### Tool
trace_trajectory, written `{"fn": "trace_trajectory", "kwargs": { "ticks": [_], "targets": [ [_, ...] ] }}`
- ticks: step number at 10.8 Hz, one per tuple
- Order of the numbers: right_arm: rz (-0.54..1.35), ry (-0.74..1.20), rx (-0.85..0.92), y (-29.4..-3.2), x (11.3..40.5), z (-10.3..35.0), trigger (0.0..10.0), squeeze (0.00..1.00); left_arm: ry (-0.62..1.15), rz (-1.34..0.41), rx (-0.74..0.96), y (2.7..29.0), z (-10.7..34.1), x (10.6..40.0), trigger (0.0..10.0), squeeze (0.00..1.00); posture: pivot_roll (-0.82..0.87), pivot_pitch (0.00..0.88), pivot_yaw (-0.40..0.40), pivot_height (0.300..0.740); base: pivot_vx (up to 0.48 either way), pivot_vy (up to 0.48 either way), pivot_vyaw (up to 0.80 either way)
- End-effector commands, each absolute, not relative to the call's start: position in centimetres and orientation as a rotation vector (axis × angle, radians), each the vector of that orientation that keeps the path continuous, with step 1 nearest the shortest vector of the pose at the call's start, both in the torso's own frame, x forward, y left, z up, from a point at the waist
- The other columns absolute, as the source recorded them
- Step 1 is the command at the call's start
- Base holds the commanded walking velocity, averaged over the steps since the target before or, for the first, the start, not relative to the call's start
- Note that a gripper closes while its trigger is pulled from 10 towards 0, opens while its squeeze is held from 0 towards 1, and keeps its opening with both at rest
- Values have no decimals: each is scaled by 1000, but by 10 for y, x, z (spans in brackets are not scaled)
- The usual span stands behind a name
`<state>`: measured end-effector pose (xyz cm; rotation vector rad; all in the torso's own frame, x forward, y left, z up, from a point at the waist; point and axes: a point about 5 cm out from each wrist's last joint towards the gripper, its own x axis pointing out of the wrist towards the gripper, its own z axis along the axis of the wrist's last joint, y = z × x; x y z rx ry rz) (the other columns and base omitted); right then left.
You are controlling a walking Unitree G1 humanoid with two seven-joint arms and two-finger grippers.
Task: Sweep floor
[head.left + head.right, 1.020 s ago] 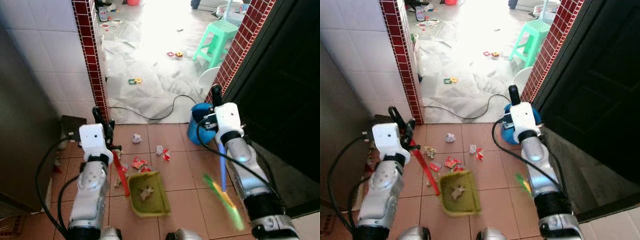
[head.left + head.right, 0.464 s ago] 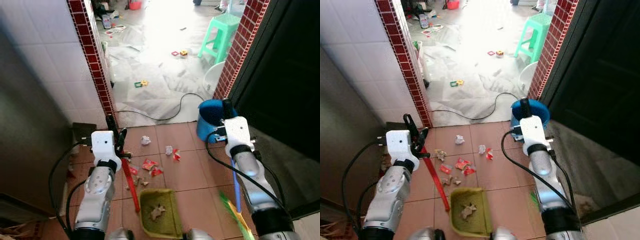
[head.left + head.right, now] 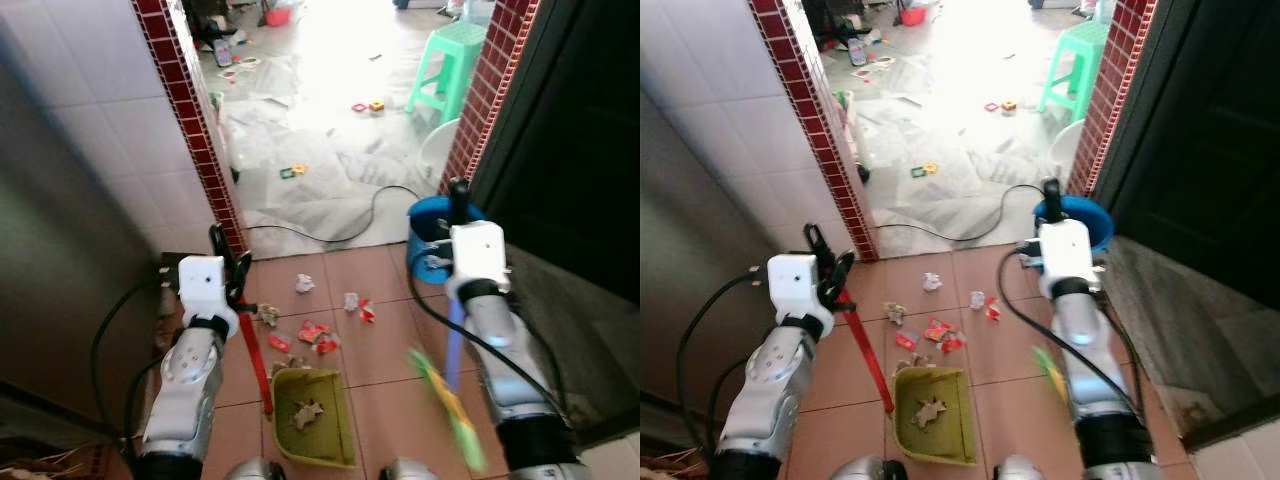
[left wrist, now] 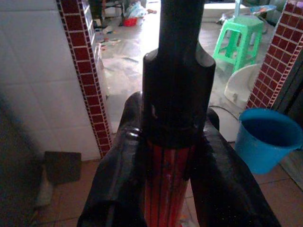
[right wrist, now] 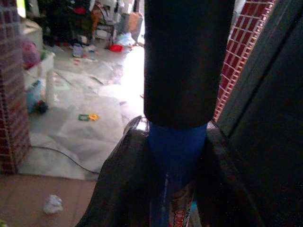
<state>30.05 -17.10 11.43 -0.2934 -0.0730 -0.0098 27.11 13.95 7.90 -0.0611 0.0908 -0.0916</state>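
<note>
Gripping the red handle (image 4: 166,189) of a green dustpan (image 3: 932,415), the left gripper (image 4: 168,156) had both black fingers (image 4: 118,179) clamped against the shaft just below its black end cap. The dustpan sat flat on the terracotta floor tiles (image 3: 990,350) between the two arms, with a crumpled scrap lying inside it. The right gripper (image 5: 175,151) was closed on the blue shaft of a broom (image 3: 453,340), whose green and yellow bristles (image 3: 445,405) were blurred above the tiles beside the right arm. Scattered litter (image 3: 940,330), red wrappers and white paper balls, lay on the tiles just beyond the dustpan's mouth. A blue bucket (image 3: 1087,222) stood against the red brick pillar (image 3: 1118,90) near the right gripper. Past the doorway, a black cable (image 3: 950,235) curved across the pale floor, and a green plastic stool (image 3: 1072,60) stood farther off.
</note>
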Motion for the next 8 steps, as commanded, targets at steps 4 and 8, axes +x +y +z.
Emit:
{"fn": "trace_trajectory", "kwargs": {
  "ticks": [4, 8],
  "targets": [
    [1, -142, -313, -161, 311, 128, 10000, 0, -12, -136, -87, 132, 105, 283, 10000, 0, -157, 0, 111, 740, 0, -277, 502],
    [-10, -130, -318, -166, 312, 125, 10000, 0, 6, -131, -104, 132, 101, 281, 10000, 0, -144, 0, 91, 740, 0, -381, 0]
  ]
}}
